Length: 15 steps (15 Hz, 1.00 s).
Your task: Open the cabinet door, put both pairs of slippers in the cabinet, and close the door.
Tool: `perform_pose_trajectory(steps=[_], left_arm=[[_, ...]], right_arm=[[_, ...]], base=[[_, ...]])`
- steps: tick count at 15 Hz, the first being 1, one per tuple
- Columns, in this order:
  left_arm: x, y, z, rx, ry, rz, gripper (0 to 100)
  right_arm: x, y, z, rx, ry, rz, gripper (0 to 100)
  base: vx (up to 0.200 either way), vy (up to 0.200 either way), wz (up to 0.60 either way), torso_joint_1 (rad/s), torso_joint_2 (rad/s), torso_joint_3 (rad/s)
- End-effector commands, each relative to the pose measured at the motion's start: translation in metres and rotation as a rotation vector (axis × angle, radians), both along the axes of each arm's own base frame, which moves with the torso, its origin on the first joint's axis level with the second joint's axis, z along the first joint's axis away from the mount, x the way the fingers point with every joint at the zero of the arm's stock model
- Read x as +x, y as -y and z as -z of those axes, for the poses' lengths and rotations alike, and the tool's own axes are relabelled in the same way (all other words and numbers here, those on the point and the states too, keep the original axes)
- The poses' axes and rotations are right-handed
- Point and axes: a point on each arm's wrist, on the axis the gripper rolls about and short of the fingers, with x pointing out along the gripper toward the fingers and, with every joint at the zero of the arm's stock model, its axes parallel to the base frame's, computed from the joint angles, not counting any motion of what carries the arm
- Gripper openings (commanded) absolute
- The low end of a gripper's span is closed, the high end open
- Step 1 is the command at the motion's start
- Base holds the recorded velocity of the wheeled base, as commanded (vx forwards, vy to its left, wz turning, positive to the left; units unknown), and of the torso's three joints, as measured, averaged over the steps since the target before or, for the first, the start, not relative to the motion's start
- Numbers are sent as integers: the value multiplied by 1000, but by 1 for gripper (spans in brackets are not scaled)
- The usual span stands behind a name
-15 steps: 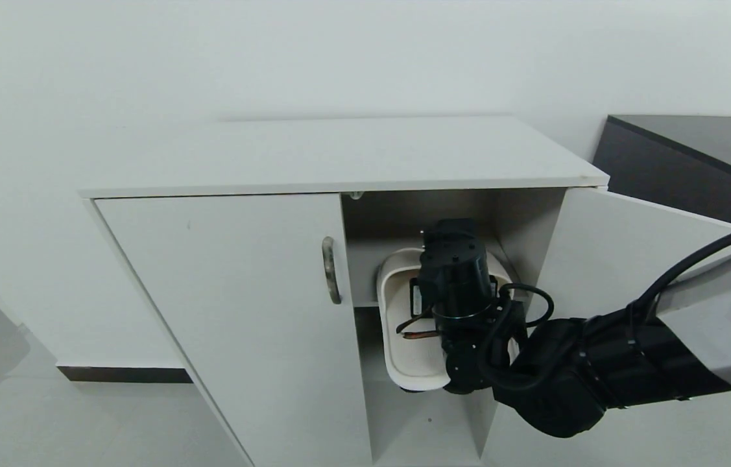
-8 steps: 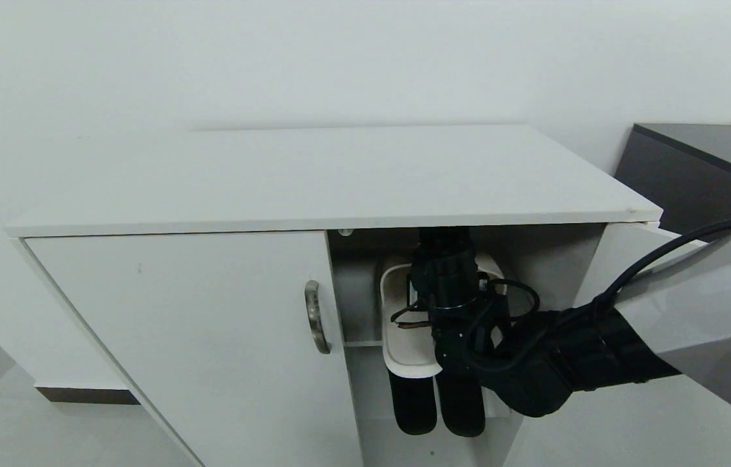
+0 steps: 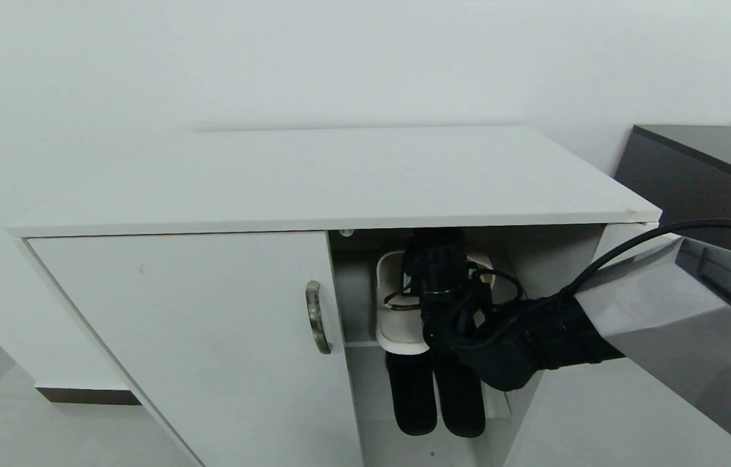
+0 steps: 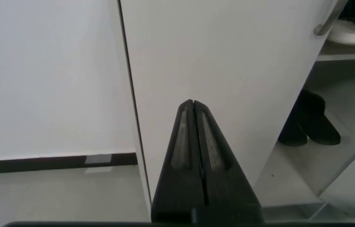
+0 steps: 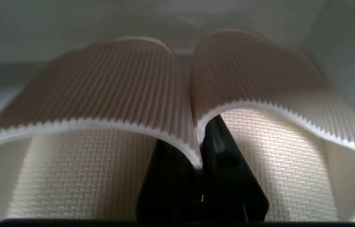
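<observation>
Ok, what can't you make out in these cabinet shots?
Head view: grip of the right claw on the white slippers, hidden behind its wrist.
Head view: black slippers' far ends, under the shelf.
Right wrist view: shelf under the white slippers, covered by them; resting or lifted unclear.
Left wrist view: white slippers, cut by the frame edge.

My right arm (image 3: 521,344) hides most of the white slippers (image 3: 394,324); cabinet top (image 3: 339,175) is clear of them, twelve o'clock.

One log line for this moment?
right gripper: holding cream slippers at upper shelf | black slippers: lower shelf | door: open | left gripper: shut
</observation>
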Motion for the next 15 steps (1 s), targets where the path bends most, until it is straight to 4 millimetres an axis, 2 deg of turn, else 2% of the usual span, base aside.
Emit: perform_pose_trajectory(steps=[1, 7, 8, 13, 15], left_arm=[[0, 0, 0, 0, -1, -1, 0], [0, 0, 0, 0, -1, -1, 0], [0, 0, 0, 0, -1, -1, 0], [0, 0, 0, 0, -1, -1, 0], [0, 0, 0, 0, -1, -1, 0]], right_arm=[[16, 2, 10, -13, -3, 20, 0], [23, 2, 17, -19, -4, 16, 0], [23, 1, 19, -25, -9, 16, 100], [24, 2, 19, -16, -3, 18, 100], [14, 2, 15, -4, 14, 2, 100]], base=[[0, 0, 0, 0, 0, 0], [0, 0, 0, 0, 0, 0], [0, 0, 0, 0, 0, 0], [0, 0, 0, 0, 0, 0], [0, 0, 0, 0, 0, 0]])
